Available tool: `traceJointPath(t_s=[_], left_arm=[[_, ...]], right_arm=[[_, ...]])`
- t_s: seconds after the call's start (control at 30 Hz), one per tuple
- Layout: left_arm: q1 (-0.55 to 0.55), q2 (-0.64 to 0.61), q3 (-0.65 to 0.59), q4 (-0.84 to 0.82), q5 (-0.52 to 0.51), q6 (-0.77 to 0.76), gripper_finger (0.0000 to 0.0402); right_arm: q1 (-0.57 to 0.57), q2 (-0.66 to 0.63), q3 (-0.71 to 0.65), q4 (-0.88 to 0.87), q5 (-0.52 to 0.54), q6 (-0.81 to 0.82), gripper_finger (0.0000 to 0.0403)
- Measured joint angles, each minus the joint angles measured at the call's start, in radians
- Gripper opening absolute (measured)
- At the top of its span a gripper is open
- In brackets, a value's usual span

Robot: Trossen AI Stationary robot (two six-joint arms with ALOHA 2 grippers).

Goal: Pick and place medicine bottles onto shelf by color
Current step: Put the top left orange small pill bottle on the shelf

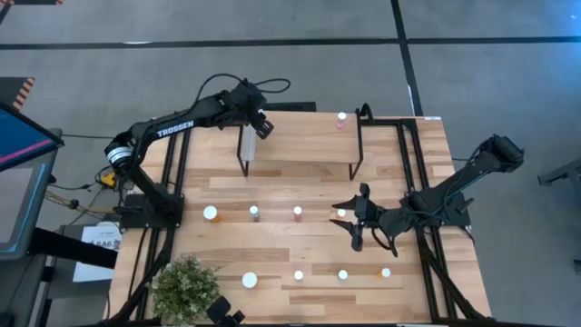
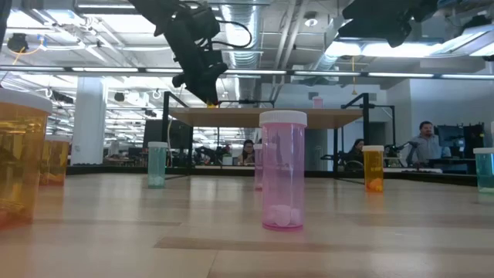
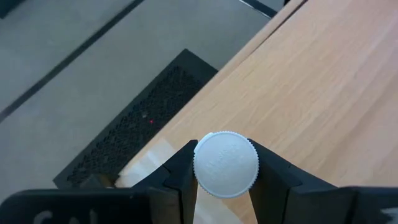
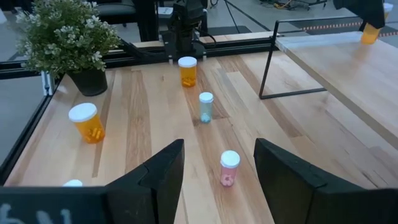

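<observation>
The shelf [image 1: 300,136] stands at the table's far side, with one pink bottle [image 1: 341,119] upright near its right end. My left gripper [image 1: 260,124] is over the shelf's left end, shut on an orange bottle [image 4: 370,34] with a white cap. My right gripper [image 1: 357,218] hovers open over the middle of the table; a small pink bottle [image 4: 229,168] stands ahead of its fingers, untouched. More small bottles stand in two rows on the table, among them a green one [image 1: 254,212], a pink one [image 1: 298,212] and a larger orange one [image 1: 211,213]. My left gripper pinches the orange bottle by its body just below the white cap [image 3: 226,164], one finger on either side, coming from above and pointing down. The bottle stays upright between the fingers, over the shelf's left end [image 3: 298,87]. Whether its base touches the shelf top, I cannot tell.
A potted plant [image 1: 186,286] sits at the table's near left corner. The near row holds a larger bottle [image 1: 250,280], two small ones [image 1: 299,274] [image 1: 343,273] and an orange one [image 1: 386,272]. Black frame rails [image 1: 413,163] run along both table sides. People sit in the room beyond.
</observation>
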Motion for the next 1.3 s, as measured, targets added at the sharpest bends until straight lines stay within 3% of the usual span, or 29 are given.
traceJointPath(t_s=[1.13,1.3], left_arm=[[0.0,0.0,-0.002,-0.042,0.008,-0.037,0.0108],[0.0,0.0,-0.004,-0.052,0.008,-0.036,0.013]], right_arm=[[0.003,0.0,0.0,0.0,-0.022,-0.001,0.0216],[0.003,0.0,0.0,0.0,-0.024,-0.001,0.0216]])
